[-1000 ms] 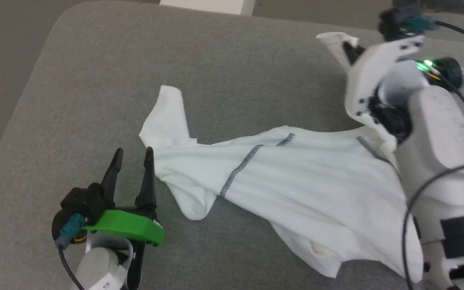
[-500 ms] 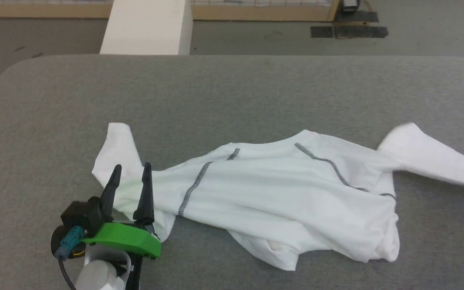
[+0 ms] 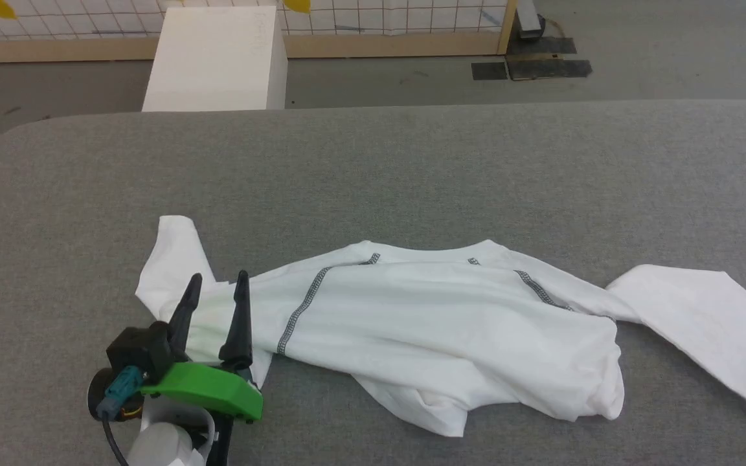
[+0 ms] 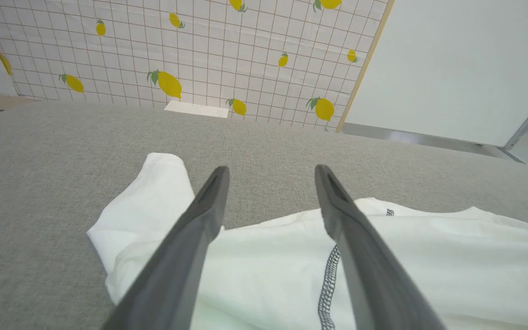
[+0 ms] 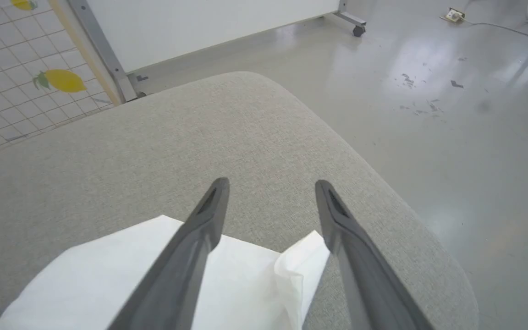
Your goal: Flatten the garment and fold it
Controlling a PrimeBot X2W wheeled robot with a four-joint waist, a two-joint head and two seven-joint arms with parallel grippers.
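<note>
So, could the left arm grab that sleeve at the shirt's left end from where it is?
Probably yes. The left gripper is open, its fingers poised over the garment right beside that sleeve, and nothing stands between them.

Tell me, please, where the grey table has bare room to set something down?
The widest bare stretch of the table runs between the garment and the far edge by the white box. The near left corner beside the left gripper is free too. The middle band is crowded by cloth.
</note>
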